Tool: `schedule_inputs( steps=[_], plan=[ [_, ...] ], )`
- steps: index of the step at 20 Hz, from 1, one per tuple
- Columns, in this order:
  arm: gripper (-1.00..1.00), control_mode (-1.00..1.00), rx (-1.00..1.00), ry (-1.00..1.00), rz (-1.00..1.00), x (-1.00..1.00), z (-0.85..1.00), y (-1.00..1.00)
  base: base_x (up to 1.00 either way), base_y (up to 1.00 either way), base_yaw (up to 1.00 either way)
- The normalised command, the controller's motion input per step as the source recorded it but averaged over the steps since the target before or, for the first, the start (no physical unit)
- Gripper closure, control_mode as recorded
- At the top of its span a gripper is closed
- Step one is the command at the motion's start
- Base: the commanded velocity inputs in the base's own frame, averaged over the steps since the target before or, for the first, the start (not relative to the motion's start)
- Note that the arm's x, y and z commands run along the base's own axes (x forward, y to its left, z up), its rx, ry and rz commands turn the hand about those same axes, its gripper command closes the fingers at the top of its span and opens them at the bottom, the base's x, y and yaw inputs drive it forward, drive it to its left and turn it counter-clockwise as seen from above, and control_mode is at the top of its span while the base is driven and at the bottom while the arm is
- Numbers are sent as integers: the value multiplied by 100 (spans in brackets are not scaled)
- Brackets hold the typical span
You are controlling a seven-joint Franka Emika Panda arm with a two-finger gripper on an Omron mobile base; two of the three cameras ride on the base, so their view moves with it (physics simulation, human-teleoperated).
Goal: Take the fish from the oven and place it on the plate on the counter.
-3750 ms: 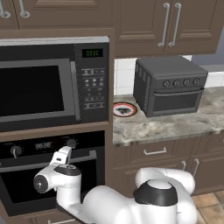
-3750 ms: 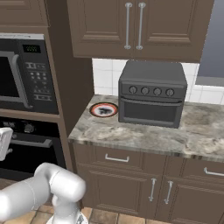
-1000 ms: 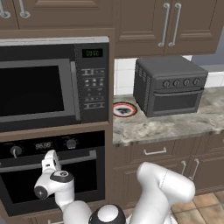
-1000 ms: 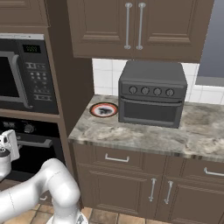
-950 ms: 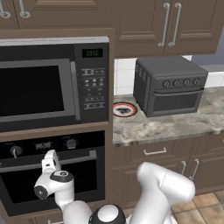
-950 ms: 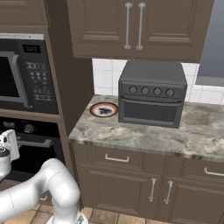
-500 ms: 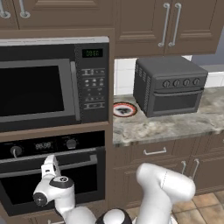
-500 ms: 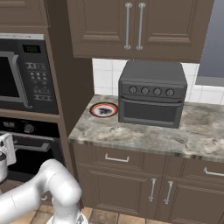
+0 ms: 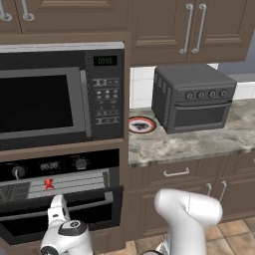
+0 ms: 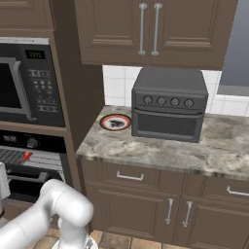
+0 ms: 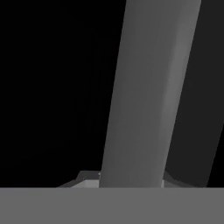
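The jaws are clamped on the oven handle; the fish lies on the rack just above them, door ajar.

- Oven door part open, gap at top; silver handle crosses door front below the gap.
- Fish on wire rack just inside, w/ little headroom under the knob panel.
- Hand cam: handle right up against lens, blocks the way fwd.
- Plate on counter, squeezed btwn microwave wall & toaster oven; open from front & above.
- Counter front strip bare.
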Motion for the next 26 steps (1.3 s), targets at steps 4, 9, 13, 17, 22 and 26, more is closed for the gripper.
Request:
schedule_inputs(
  steps=[4, 9, 13, 17, 22, 26],
  plan=[
    [100, -100, 0, 0, 0, -89, -100, 0, 0, 0, 0],
    [100, -100, 0, 0, 1, -91, -100, 0, 0, 0, 0],
    [100, -100, 0, 0, 1, -92, -100, 0, 0, 0, 0],
    [100, -100, 0, 0, 1, -93, -100, 0, 0, 0, 0],
    [100, -100, 0, 0, 1, -88, -93, 0, 0, 0, 0],
    [-100, -100, 0, -1, 1, -62, -20, 2, 0, 0, 0]
  ],
)
